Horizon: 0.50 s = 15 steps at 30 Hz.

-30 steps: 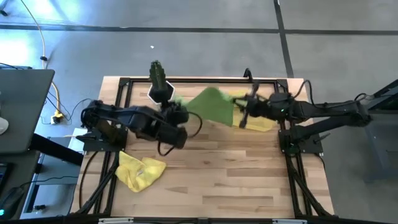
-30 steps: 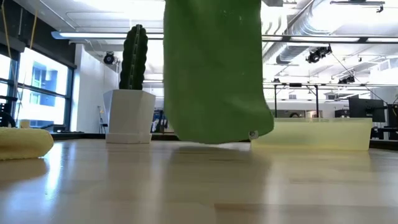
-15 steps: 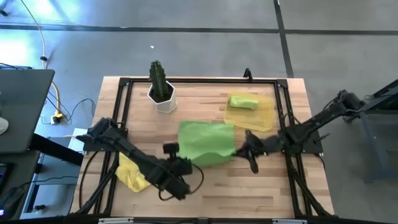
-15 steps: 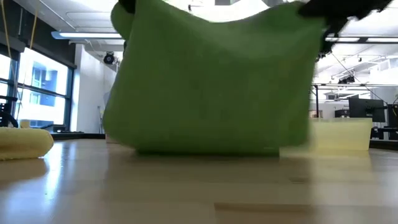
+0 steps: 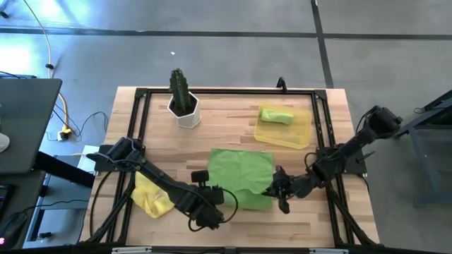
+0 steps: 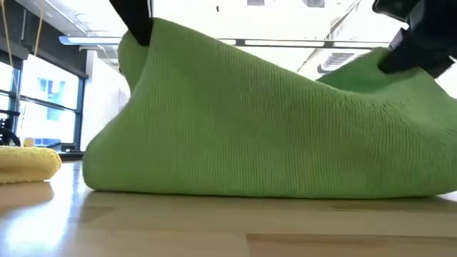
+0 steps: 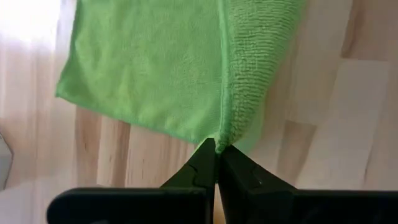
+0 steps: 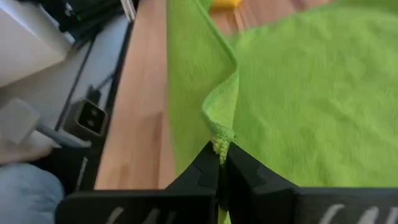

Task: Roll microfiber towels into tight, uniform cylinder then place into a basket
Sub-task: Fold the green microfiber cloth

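A lime green microfiber towel (image 5: 241,175) lies spread in the middle of the table, its far part flat on the wood and its two near corners raised. My left gripper (image 5: 223,200) is shut on the near left corner, and my right gripper (image 5: 274,192) is shut on the near right corner. A second green towel, rolled up (image 5: 276,116), lies in the yellow basket (image 5: 300,135) at the far right. A crumpled yellow towel (image 5: 151,197) rests on the table near the left edge, partly under my left arm. My left gripper pinches the green towel's near left corner (image 7: 221,135) between its two fingertips, coming steeply from above. That corner is lifted (image 6: 140,34), and the cloth slopes down from it to the table. My right gripper pinches the near right corner (image 8: 217,140) at the fingertips, where the hem bunches into a small fold. Its fingers slant down from the table's right side. The corner is held up (image 6: 391,60), and the rest slopes down to the table.
A white pot with a green cactus (image 5: 183,104) stands at the far left. A black frame (image 5: 226,90) runs along the table's edges. Bare wood lies between the towel and the near edge.
Both grippers have come down and toward the table's near edge, carrying the green towel away from the basket. The towel hung in the air and is now spread out, its far part laid on the table and its near corners still raised.
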Each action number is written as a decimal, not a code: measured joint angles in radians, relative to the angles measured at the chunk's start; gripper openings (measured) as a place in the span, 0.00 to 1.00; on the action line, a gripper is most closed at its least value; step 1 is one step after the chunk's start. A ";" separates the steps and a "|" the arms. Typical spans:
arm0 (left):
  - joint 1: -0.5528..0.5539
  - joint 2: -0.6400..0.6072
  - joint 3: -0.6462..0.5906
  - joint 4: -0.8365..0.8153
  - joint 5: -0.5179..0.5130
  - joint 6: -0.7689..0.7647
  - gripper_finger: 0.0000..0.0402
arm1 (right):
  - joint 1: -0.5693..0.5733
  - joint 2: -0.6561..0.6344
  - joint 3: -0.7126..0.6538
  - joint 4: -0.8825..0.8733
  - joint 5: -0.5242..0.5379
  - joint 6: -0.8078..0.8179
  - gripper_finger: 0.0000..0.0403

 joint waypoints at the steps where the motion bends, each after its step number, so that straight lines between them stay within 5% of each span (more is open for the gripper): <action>1: 0.004 0.000 -0.009 0.011 0.014 0.000 0.00 | 0.002 0.011 0.000 -0.002 0.003 0.000 0.00; 7: 0.048 0.010 -0.098 0.094 0.092 0.000 0.00 | -0.008 0.060 0.001 -0.004 0.016 0.002 0.00; 15: 0.126 0.057 -0.147 0.103 0.050 0.077 0.00 | -0.015 0.095 0.001 -0.090 0.072 0.060 0.00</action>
